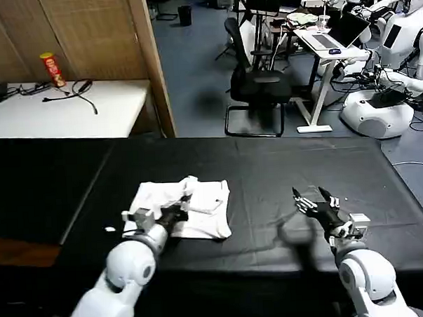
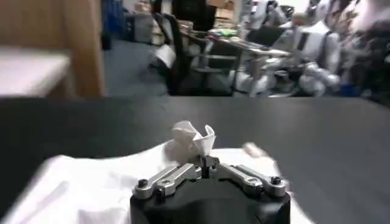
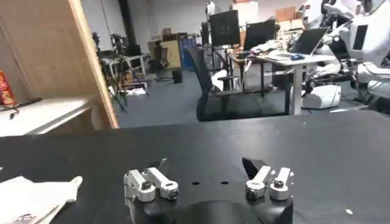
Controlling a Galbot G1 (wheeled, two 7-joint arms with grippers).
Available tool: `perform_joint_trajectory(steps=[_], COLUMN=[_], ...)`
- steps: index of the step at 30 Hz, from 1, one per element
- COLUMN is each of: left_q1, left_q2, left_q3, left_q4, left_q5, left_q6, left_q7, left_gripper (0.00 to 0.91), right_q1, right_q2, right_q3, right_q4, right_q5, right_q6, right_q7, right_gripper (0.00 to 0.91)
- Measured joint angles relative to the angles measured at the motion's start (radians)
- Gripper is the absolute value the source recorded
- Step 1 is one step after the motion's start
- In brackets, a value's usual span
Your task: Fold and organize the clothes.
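Note:
The clothes, a white T-shirt [image 1: 199,204], lie in a folded, rumpled pile on the black table [image 1: 268,170], left of centre. My left gripper [image 1: 180,210] is over the pile and shut on a pinch of its fabric; in the left wrist view the pinched cloth [image 2: 194,141] stands up as a small peak just past the gripper [image 2: 204,163]. My right gripper [image 1: 314,198] hovers open over bare table to the right, well apart from the shirt. In the right wrist view that gripper [image 3: 207,165] has wide-spread fingers, and a corner of the shirt [image 3: 36,193] lies far off.
A white side table [image 1: 62,109] with black cables and a red can [image 1: 52,69] stands at the back left beside a wooden panel [image 1: 151,63]. Office chairs, desks and other robots fill the room beyond the table's far edge.

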Motion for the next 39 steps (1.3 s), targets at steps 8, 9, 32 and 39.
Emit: perform_joint_trajectory(steps=[8,9,32,39], left_q1=[-0.012,-0.011,0.011,0.023], left_q2=[-0.09,-0.099,-0.234,-0.057], left_q3=[0.02,0.02,-0.058,-0.146], left_q4=[0.049,0.054,0.043,0.072], left_q5=[0.054,0.059,0.031,0.097], left_q6=[-0.039,-0.046,-0.103,-0.147], left_q7=[0.003,0.005,0.017,0.043], left_gripper=[0.0,0.0,0.878,0.878], right_q1=[-0.011,-0.01,0.07,0.153], right_q2=[0.021,0.023,-0.036,-0.062], right_q3=[-0.007,-0.009,-0.186,-0.351], right_q4=[0.007,0.007,-0.028,-0.058], right_q5=[-0.017,-0.02,-0.044,-0.058], right_q6=[0.003,0.003,-0.007,-0.015], right_q7=[-0.004,-0.004,-0.048,-0.059], right_gripper=[0.878,0.878,0.878,0.878])
